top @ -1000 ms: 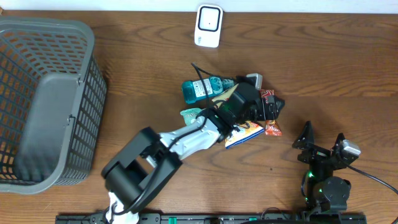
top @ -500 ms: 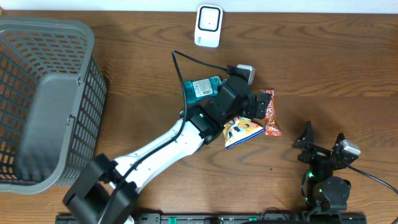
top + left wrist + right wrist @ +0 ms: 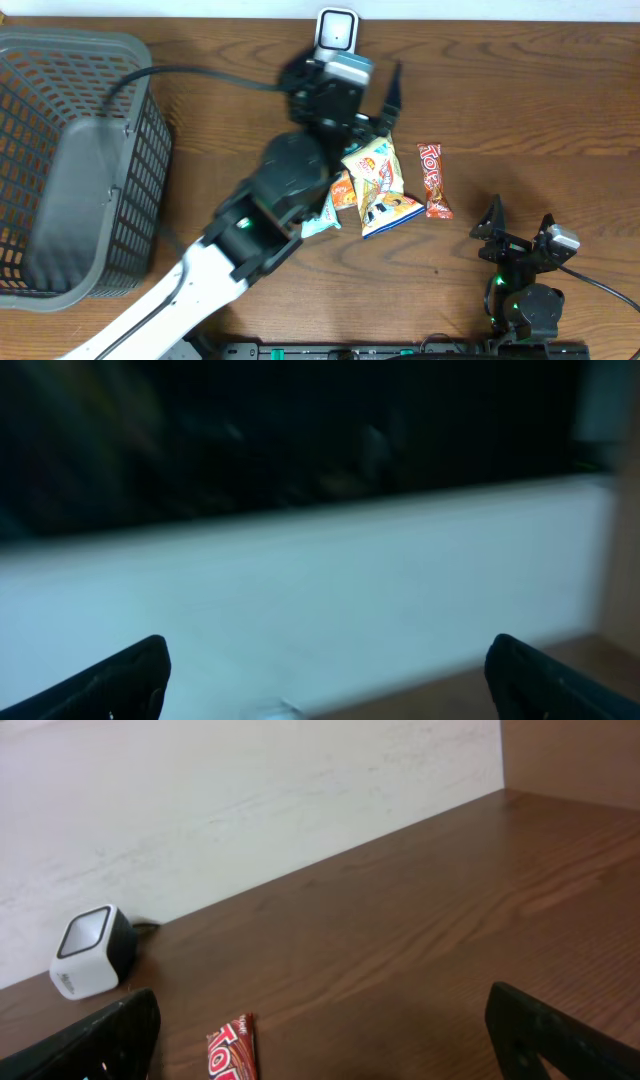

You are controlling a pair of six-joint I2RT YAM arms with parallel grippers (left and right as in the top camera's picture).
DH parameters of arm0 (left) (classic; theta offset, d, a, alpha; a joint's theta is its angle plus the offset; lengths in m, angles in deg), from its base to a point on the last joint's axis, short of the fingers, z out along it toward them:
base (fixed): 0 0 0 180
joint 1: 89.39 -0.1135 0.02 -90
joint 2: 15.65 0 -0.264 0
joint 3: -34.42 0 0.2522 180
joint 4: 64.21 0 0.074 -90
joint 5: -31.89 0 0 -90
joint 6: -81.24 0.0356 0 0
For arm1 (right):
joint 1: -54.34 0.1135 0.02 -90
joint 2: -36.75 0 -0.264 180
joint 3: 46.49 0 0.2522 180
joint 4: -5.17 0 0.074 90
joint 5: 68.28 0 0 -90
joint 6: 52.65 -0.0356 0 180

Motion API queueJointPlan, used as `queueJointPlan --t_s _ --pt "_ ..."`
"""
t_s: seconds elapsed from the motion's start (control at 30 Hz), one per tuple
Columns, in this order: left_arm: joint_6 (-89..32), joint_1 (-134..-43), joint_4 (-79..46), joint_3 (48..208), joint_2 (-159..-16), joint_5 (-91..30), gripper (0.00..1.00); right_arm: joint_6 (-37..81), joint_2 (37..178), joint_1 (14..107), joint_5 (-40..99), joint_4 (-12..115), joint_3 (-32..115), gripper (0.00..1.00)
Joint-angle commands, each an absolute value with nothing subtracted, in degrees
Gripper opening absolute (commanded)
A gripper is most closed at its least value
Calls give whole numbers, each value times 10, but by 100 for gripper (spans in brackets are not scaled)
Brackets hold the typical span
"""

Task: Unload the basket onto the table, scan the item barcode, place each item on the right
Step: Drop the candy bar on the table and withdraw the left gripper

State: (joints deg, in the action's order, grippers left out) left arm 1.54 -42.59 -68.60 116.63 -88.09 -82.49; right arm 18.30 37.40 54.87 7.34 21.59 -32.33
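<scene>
Grey plastic basket [image 3: 75, 150]: sitting at the 9 o'clock edge of the wooden counter [image 3: 560, 110], mesh walls standing upright.

Left arm [image 3: 250, 220]: reaching from 7 o'clock toward 12 o'clock, its wrist covering the 9 o'clock side of the packet heap [image 3: 375, 185].

Left claw [image 3: 330, 680]: standing wide. Both black fingertips [image 3: 120, 680] are showing at the lower corners of the left wrist view with nothing between them. It is facing a blurred pale wall. Overhead, it is hovering just at the 6 o'clock side of the scanner [image 3: 336, 40].

Scanner: a white box with a dark window, resting at 12 o'clock by the counter's back edge. In the right wrist view it is showing at 9 o'clock against the wall.

Packet heap: lying at counter centre, none of it sitting between any jaws. A yellow-orange snack bag [image 3: 372, 165] is lying on top, overlapping a white-and-blue packet [image 3: 392, 212] at its 6 o'clock. A teal packet [image 3: 318, 218] is peeking out from under the arm at 8 o'clock. Which one is carrying the barcode to be read cannot be told.

Red candy bar [image 3: 433, 180]: lying alone just at 3 o'clock of the heap, its long axis running 12 to 6.

Right arm [image 3: 525, 300]: sitting at 5 o'clock.

Right claw [image 3: 518, 225]: gaping wide and holding nothing, pointing toward 12 o'clock, near the red bar but not touching it.
</scene>
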Motion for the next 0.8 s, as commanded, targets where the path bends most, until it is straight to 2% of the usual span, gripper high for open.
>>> queueJointPlan --t_s 0.0,0.17,0.33,0.47,0.57,0.77 --pt "259 -434 -694 1177 -859 -942 98 181 371 547 72 218 -324 99" --pt "424 -459 -643 1176 -860 -1004 98 181 371 547 72 218 -324 99" --pt "437 -490 -530 1173 -840 -915 98 181 371 547 72 218 -324 99" --pt "434 -519 -378 1163 -805 -746 98 181 371 547 72 218 -324 99" --pt "383 -549 -325 1150 -769 -612 98 181 371 547 72 218 -324 99" --pt "218 -603 -338 1111 -675 -486 98 181 371 547 72 217 -324 99"
